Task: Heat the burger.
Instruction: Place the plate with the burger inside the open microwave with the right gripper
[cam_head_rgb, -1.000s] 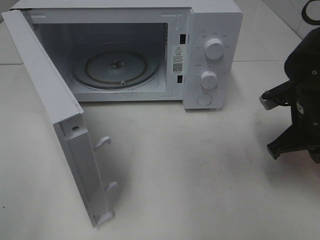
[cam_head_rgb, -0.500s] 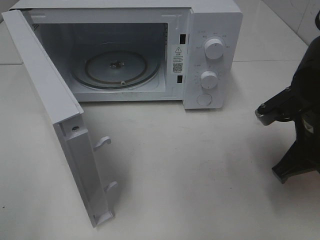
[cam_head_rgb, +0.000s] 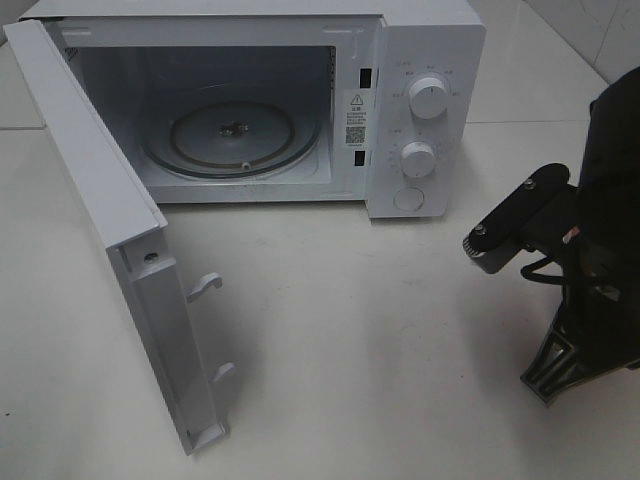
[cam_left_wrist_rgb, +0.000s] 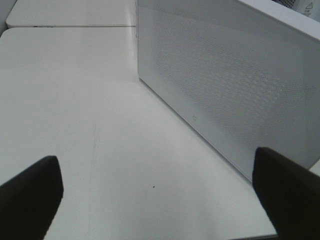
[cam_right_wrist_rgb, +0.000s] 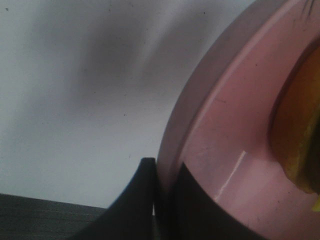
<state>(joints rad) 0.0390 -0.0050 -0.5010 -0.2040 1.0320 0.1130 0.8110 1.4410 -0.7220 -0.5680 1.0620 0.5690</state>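
Over the last second the right arm (cam_head_rgb: 600, 200) moves in from the right edge, leftward and nearer, toward the open space in front of the microwave (cam_head_rgb: 425, 60). I read this as the carry starting. The right jaws are clamped on the rim of the pink plate (cam_right_wrist_rgb: 235, 150), one dark finger on each side of its edge. The burger (cam_right_wrist_rgb: 300, 120) sits on that plate, showing only as a glossy brown-yellow curve at the frame's edge. From the high camera I see neither plate nor burger, so both are off-frame or hidden on the right. The door (cam_head_rgb: 90, 170) stands swung wide to the left, a flat white slab with two hook latches. The round glass turntable (cam_head_rgb: 230, 135) is bare, ribbed and reflective. The left jaws are spread wide and empty over the surface (cam_head_rgb: 380, 330), beside a white dotted panel (cam_left_wrist_rgb: 225, 75) of the oven. The plate is smooth with a shallow raised lip, and I judge it slippery. The surface is matte white.
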